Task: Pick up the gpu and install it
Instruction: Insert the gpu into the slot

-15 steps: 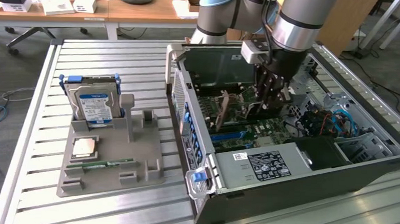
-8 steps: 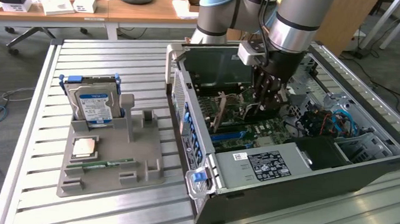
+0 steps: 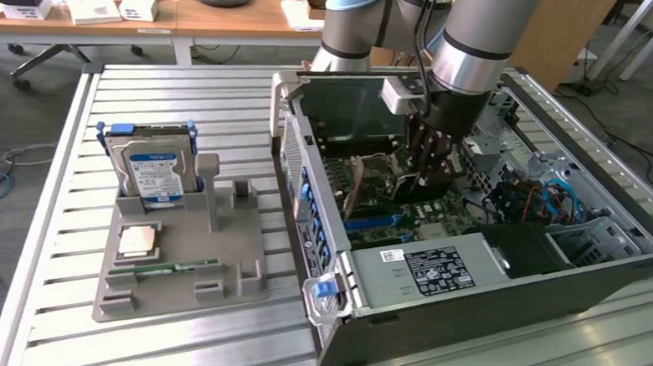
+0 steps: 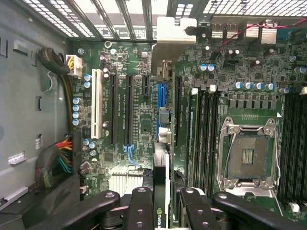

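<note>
One thin, stiff gpu [image 4: 161,177] is pinched by its edge in my gripper [image 4: 164,201], inside the case [image 3: 499,322]; I think it breaks easily

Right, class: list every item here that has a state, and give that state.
computer case: side open.
gpu: held edge-on by the gripper, jaws shut on it, inside the case.
CPU socket: empty.
hard drive: upright in the grey tray.
RAM stick: on its long edge in that tray.
</note>
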Motion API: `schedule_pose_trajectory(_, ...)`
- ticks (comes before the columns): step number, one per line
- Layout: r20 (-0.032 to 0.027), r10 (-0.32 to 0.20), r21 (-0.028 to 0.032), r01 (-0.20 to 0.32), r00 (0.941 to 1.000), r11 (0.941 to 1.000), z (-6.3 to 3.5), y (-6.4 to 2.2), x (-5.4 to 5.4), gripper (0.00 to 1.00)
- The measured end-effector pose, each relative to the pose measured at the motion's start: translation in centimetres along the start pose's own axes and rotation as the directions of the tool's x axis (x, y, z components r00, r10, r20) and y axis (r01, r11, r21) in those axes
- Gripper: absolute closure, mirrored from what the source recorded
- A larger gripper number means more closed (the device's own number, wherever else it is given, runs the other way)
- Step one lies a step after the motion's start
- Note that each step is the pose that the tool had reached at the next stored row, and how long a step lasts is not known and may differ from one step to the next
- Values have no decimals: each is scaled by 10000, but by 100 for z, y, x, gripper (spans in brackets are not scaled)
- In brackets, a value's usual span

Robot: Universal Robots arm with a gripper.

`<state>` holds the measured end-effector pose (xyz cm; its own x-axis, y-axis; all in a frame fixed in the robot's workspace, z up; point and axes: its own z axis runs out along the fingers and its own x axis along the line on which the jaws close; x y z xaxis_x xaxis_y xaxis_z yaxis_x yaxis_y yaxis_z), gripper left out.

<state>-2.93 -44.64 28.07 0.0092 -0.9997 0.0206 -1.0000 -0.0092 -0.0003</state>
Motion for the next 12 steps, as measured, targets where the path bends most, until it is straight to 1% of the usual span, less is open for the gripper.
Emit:
schedule_pose_trajectory(1, -1, 0, 0, 0, 10000, 10000, 0, 21, 0, 74)
schedule_pose_trajectory(7, 0, 3, 2, -3, 10000, 10000, 0, 30, 0, 74)
schedule_pose_trajectory(12, -1, 2, 24, -2, 10000, 10000, 0, 70, 0, 74)
